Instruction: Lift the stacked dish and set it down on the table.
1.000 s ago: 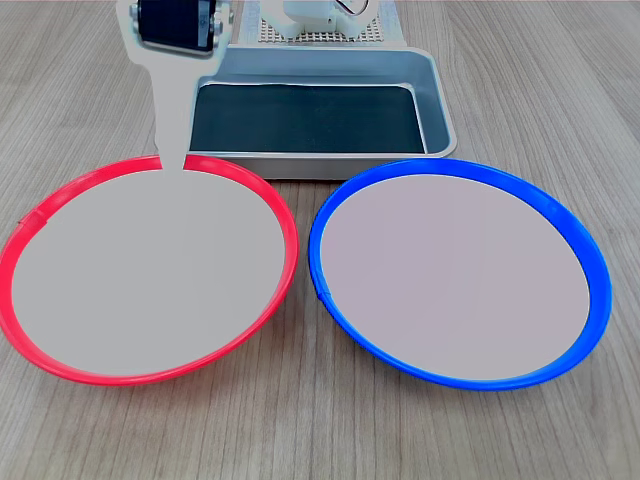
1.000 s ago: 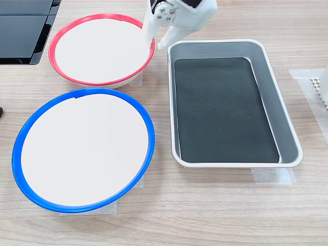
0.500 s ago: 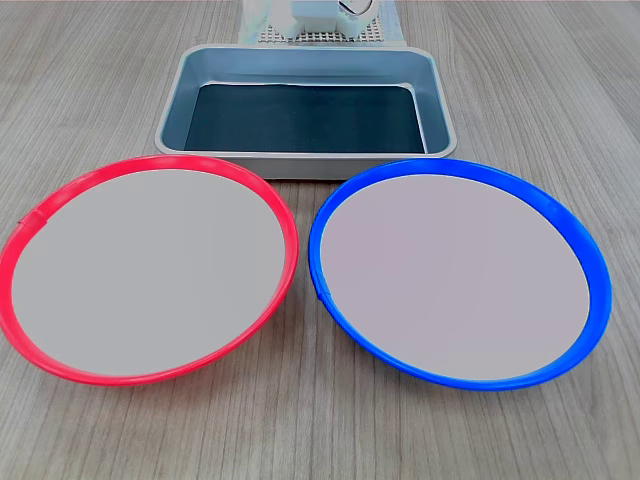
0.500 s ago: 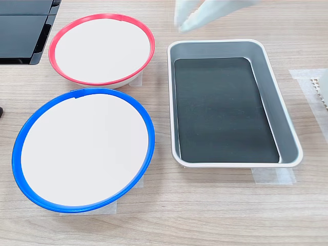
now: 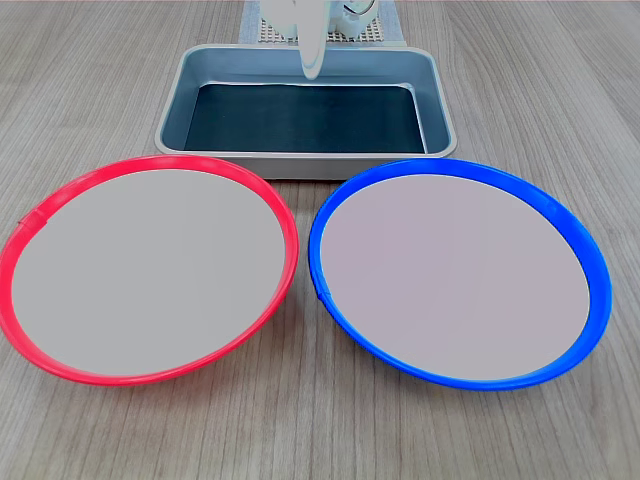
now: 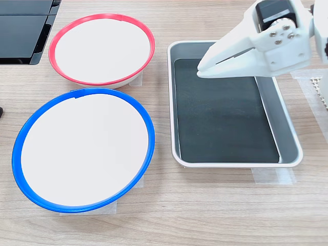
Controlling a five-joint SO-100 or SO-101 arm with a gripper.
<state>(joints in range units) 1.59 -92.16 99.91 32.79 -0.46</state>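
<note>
1. A big round flat plate with a bright red rim and a pale grey-white middle (image 5: 145,265) was seen lying on the light wood-grain table (image 5: 560,90), on the first exterior view's left.
2. In the second exterior view the red plate (image 6: 102,47) was at the top left, with a strip of pale tape (image 6: 136,80) showing at its near edge.
3. A same-sized round plate with a bright blue rim (image 5: 458,270) was seen just beside the red one, on the first exterior view's right; the two rims were close, but whether they touched could not be told.
4. A grey metal tray with a dark mat inside (image 6: 287,123) was seen on the second exterior view's right, near both plates.
5. The white plastic claw (image 6: 203,66) was held in the air over the tray, well apart from the red plate.
6. The two jaws were seen pressed nearly together, with only a thin dark line between them, and nothing was held in them.
7. In the first exterior view only a white tip (image 5: 312,62) of the claw was seen, over the far end of the tray
</note>
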